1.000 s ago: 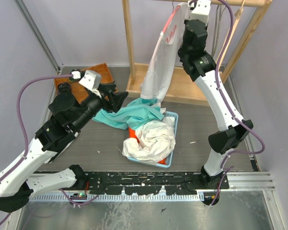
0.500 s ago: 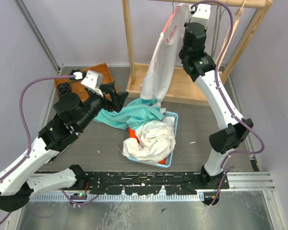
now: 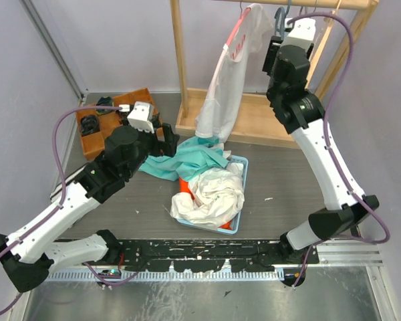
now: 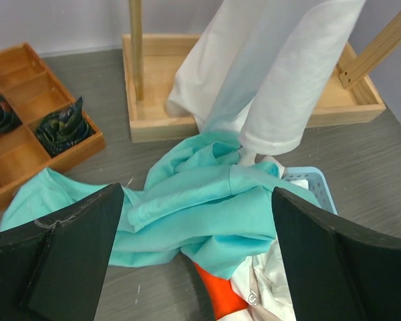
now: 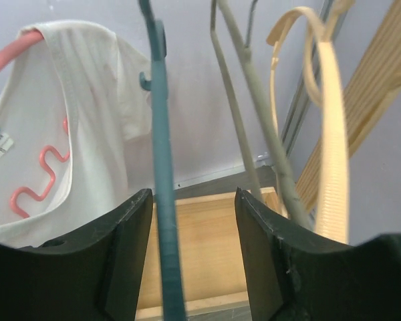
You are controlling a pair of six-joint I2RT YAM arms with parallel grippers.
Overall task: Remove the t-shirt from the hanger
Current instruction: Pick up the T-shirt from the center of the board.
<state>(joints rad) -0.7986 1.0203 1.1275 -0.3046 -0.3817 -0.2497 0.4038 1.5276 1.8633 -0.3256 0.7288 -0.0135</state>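
The white t-shirt [image 3: 226, 87] hangs on a pink hanger [image 3: 234, 35] from the top rail of a wooden rack [image 3: 178, 60], its neck and shoulders up at the rail and its body dropping in a long fold to the rack's base. In the left wrist view its lower hem [image 4: 271, 137] ends just over a teal garment [image 4: 200, 214] that spills across the table and over the edge of a blue basket [image 3: 244, 168]. A crumpled white cloth [image 3: 214, 194] and a bit of orange cloth [image 3: 184, 186] lie in the basket. The right gripper [image 5: 190, 267] is up at the rail, just right of the shirt, with its 2 fingers spread apart. A teal hanger [image 5: 162, 167] shows in the gap between them, nearer the left finger, though I cannot tell if it touches either. A grey hanger [image 5: 254, 114] and a cream hanger [image 5: 329, 147] hang further right. The left gripper [image 4: 200, 267] sits high above the teal garment, its fingers spread wide and gripping nothing. To its left is a wooden tray [image 3: 93, 137] with compartments, 2 of them containing dark items [image 4: 60, 124].
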